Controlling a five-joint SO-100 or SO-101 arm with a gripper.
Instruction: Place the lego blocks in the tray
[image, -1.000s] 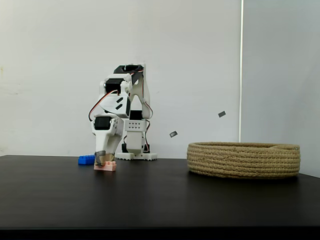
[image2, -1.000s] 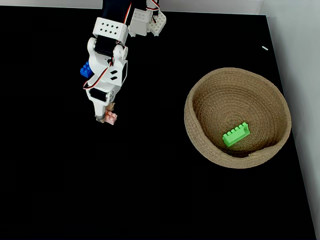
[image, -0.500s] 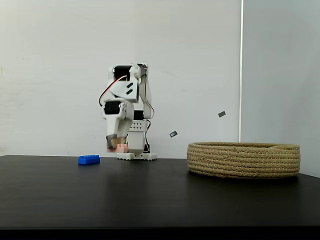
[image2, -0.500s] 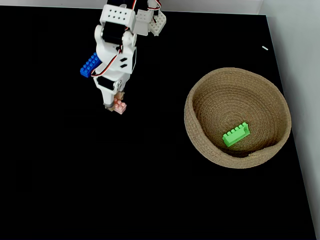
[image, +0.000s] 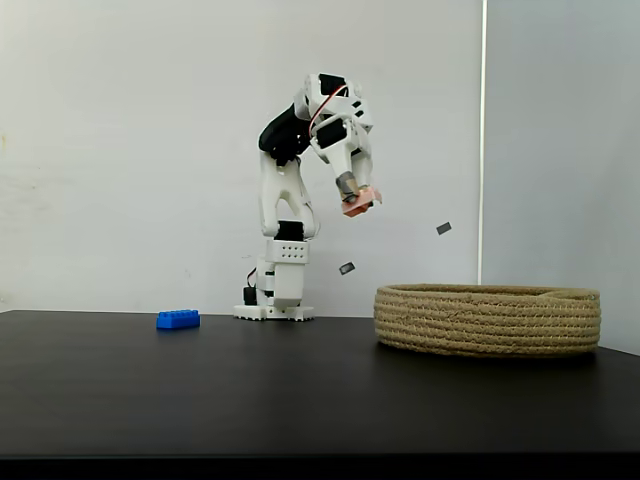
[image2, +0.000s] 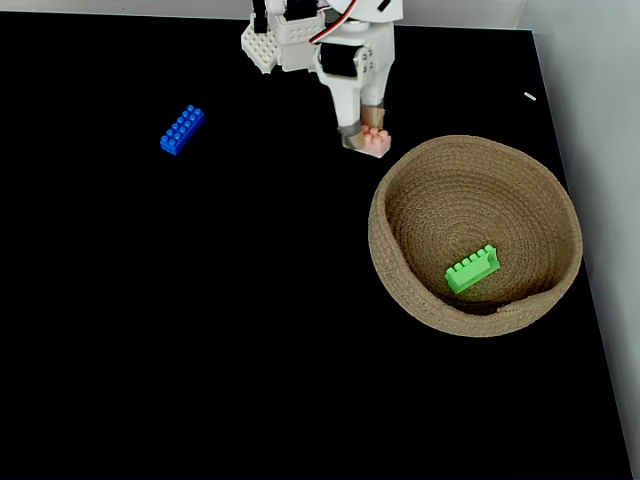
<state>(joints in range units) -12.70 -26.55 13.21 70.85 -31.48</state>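
gripper (image: 357, 203) clamped on pink brick (image2: 376, 142), high beside basket (image2: 398, 290) holding green brick (image2: 471, 268).

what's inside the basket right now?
One green brick lies on the basket floor in the top-down fixed view. From the side fixed view the basket's wall hides its inside.

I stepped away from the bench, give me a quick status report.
Hand shut on pink brick, raised, short of basket. Green brick in basket, blue brick on table. Path clear.
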